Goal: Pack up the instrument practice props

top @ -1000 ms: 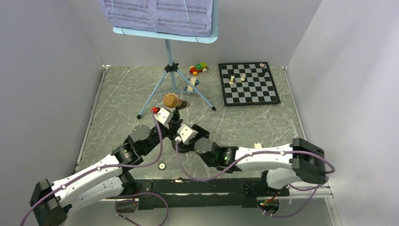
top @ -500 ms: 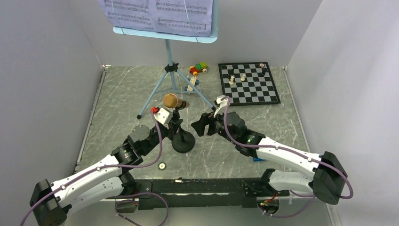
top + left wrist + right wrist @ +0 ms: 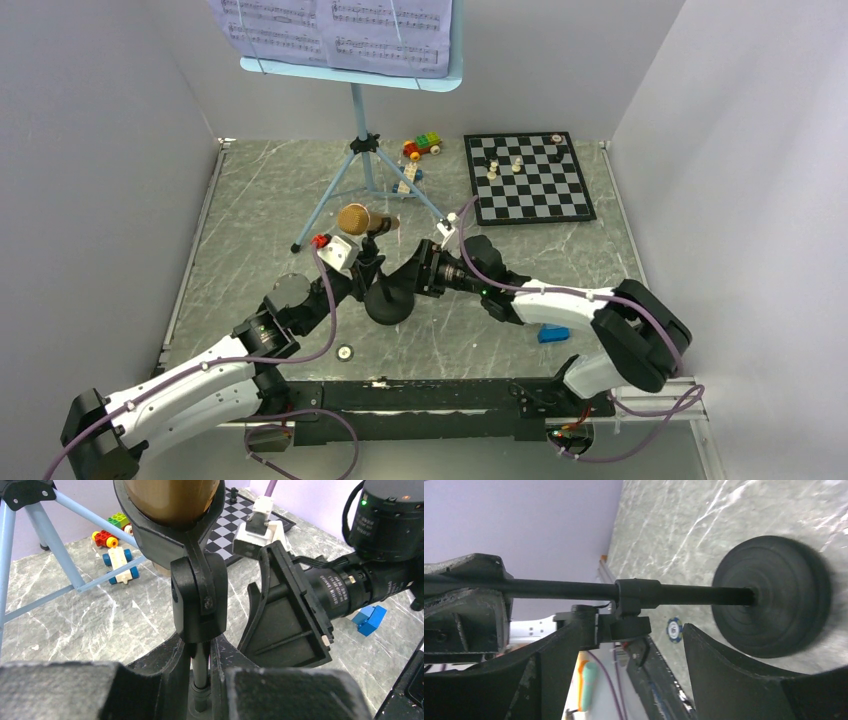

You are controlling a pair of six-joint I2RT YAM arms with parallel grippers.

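The left tool (image 3: 200, 666) is clamped nearly shut on the thin pole of the small black mic stand (image 3: 388, 302). The stand is upright on its round base near the middle of the marble-patterned surface (image 3: 260, 200), with the gold-brown microphone (image 3: 354, 219) in its clip. The right tool (image 3: 634, 630), jaws spread wide, sits just beside the pole low down and grips nothing. Toward the far edge is the light-blue music stand (image 3: 365, 150) carrying sheet-music pages (image 3: 340, 25). A toy brick car (image 3: 422, 147) and a chessboard (image 3: 528, 178) lie toward the far right corner.
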